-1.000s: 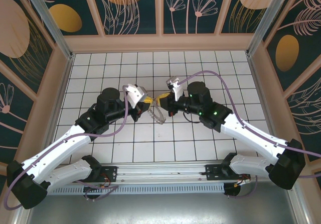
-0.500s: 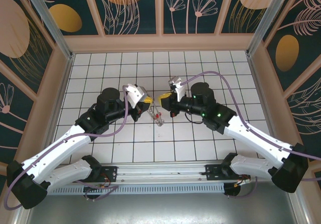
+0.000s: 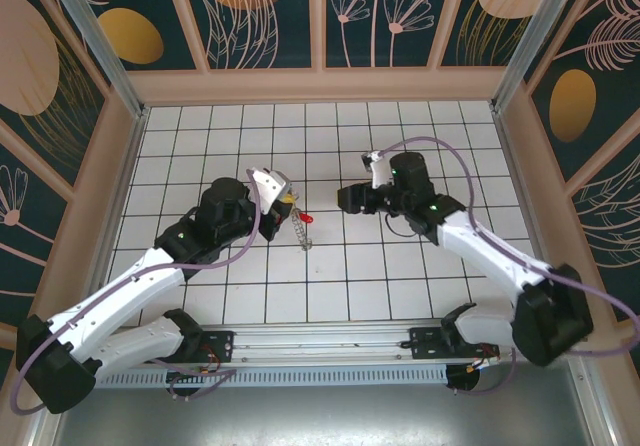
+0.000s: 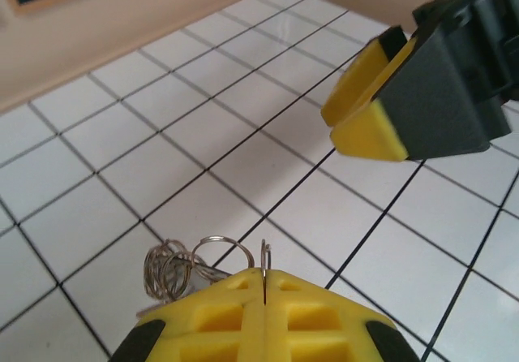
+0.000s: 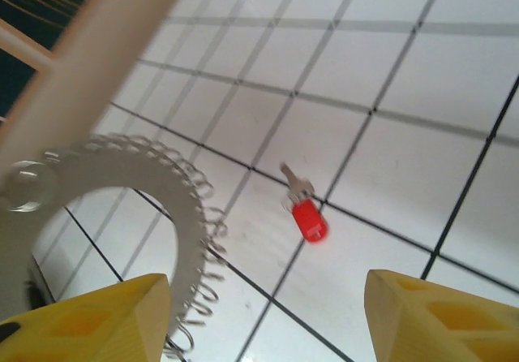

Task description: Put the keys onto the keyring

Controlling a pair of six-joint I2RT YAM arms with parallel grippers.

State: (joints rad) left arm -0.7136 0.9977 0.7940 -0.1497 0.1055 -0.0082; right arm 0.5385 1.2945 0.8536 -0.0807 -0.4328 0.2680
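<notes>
Though tiny, red-tagged silver key [image 5: 302, 204]

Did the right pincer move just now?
Yes. The right pincer has backed off rightward along the tile grid, away from the keyring.

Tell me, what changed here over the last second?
The right gripper opened and drew back toward its own side, away from the keyring. The red-tagged key lies on the table beside the keyring, apart from it. The left gripper stayed shut on the keyring, almost where it was.
</notes>
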